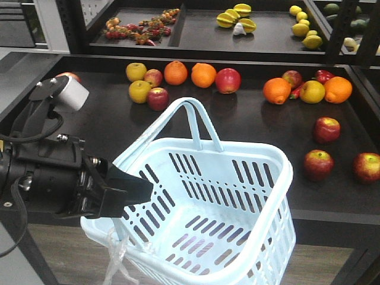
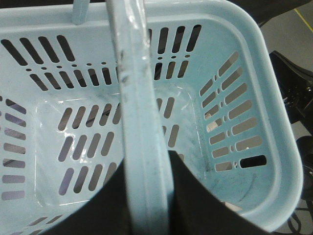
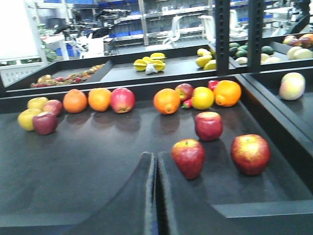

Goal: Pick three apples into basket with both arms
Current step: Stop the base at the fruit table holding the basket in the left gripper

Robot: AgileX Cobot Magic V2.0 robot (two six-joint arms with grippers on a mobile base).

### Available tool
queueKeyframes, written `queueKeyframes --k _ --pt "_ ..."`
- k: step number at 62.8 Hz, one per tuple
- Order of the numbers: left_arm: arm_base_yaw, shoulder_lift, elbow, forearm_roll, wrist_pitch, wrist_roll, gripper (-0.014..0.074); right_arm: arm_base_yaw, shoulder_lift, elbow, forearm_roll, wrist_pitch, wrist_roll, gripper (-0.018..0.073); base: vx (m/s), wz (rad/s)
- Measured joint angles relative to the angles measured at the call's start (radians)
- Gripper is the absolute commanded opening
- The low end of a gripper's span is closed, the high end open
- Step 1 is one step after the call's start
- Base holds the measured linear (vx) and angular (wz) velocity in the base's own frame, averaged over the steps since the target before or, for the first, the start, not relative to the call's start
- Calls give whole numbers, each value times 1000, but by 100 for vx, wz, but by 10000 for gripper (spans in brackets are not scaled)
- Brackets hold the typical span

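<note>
The pale blue basket (image 1: 237, 146) hangs tilted before the dark shelf's front edge, with nothing in it. My left gripper (image 1: 139, 189) is shut on its near hoop handle (image 2: 139, 107); in the left wrist view the black jaws clamp that handle on both sides (image 2: 149, 169). Three dark red apples (image 1: 326, 129) (image 1: 319, 164) (image 1: 366, 167) lie on the shelf at the right. In the right wrist view they show as the near apple (image 3: 188, 157), the right one (image 3: 250, 153) and the far one (image 3: 209, 125). My right gripper (image 3: 155, 157) is shut on nothing, some way short of the near apple.
Oranges (image 1: 203, 75), yellow fruits (image 1: 136, 72) and more apples (image 1: 228, 80) line the back of the shelf. A higher shelf behind holds starfruits (image 1: 236, 18) and lemons (image 1: 303, 28). A black upright (image 3: 222, 34) and a raised side wall (image 3: 274, 112) bound the right.
</note>
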Motion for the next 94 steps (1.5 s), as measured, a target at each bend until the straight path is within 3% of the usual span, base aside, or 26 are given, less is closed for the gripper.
queueKeyframes --k 94 --pt "0 0 0 0 0 0 -6 0 0 0 0 0 0 -4 8 -7"
